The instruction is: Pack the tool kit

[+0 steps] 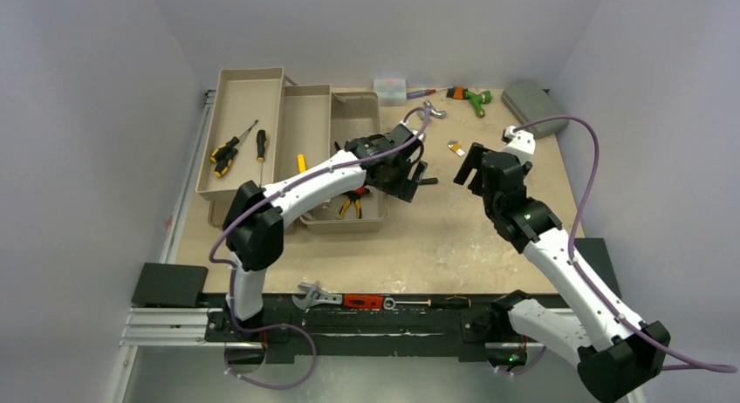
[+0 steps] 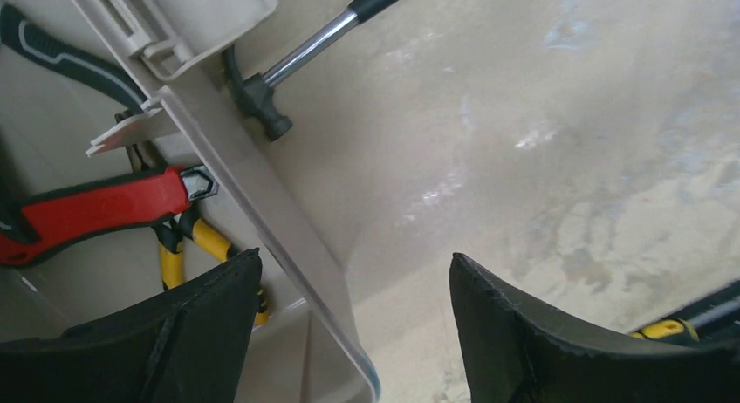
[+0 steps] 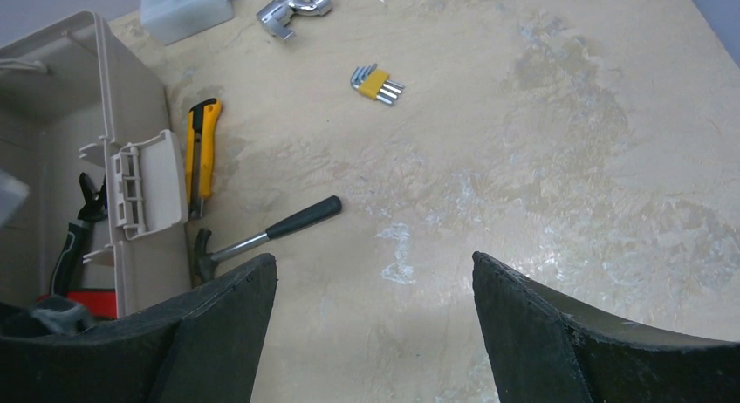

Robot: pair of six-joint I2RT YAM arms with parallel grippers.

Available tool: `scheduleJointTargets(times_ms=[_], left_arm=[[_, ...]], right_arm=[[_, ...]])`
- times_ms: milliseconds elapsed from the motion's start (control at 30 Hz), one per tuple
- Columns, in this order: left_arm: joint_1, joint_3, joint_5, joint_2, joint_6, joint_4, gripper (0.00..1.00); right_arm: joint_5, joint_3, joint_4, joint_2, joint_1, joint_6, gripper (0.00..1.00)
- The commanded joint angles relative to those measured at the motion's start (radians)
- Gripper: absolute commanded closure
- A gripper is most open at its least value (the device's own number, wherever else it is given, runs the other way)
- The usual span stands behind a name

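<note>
The tan tool kit box point(image 1: 356, 115) stands open at the back left with its trays point(image 1: 249, 98) folded out. Three screwdrivers point(image 1: 234, 149) lie in the far-left tray. My left gripper point(image 2: 353, 259) is open, with the box's right wall point(image 2: 262, 194) between its fingers and untouched; in the top view the left gripper point(image 1: 417, 178) hangs at that wall. A red-handled tool point(image 2: 96, 211) and yellow-handled pliers point(image 2: 202, 244) lie inside. A hammer point(image 3: 262, 233) lies on the table just outside the box. My right gripper point(image 3: 373, 259) is open and empty over bare table.
A yellow utility knife point(image 3: 201, 146) lies beside the box and a hex key set point(image 3: 377, 80) farther out. At the back are a small clear box point(image 1: 390, 89), a green-and-orange tool point(image 1: 471, 98) and a grey case point(image 1: 534, 106). A wrench and a red tool point(image 1: 362, 301) lie on the front rail.
</note>
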Motion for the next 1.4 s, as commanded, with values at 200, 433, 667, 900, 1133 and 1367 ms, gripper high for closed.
scheduleJointTargets(times_ms=[200,433,667,900,1133,1367], left_arm=[[0.077,-0.094,-0.121,-0.003,-0.082,-0.031,0.44],[0.22,-0.281,-0.01,-0.1,-0.101,0.074,0.83],[0.266,-0.317,-0.013,-0.156,-0.09,0.085,1.0],[0.305,-0.374,-0.031,-0.218,-0.096,0.1,1.0],[0.308,-0.426,0.005,-0.279,-0.094,0.131,0.96],[0.309,-0.465,0.031,-0.372,-0.069,0.154,0.68]], right_arm=[[-0.016,-0.024,0.034,0.042,-0.007,0.021,0.2],[-0.145,0.027,0.084,0.19,-0.016,0.083,0.2],[-0.225,0.16,0.111,0.405,-0.025,0.25,0.2],[-0.252,0.424,0.04,0.71,-0.006,0.255,0.21],[-0.18,0.727,-0.09,1.0,0.053,0.195,0.21],[-0.143,0.841,-0.066,1.111,0.053,0.128,0.23]])
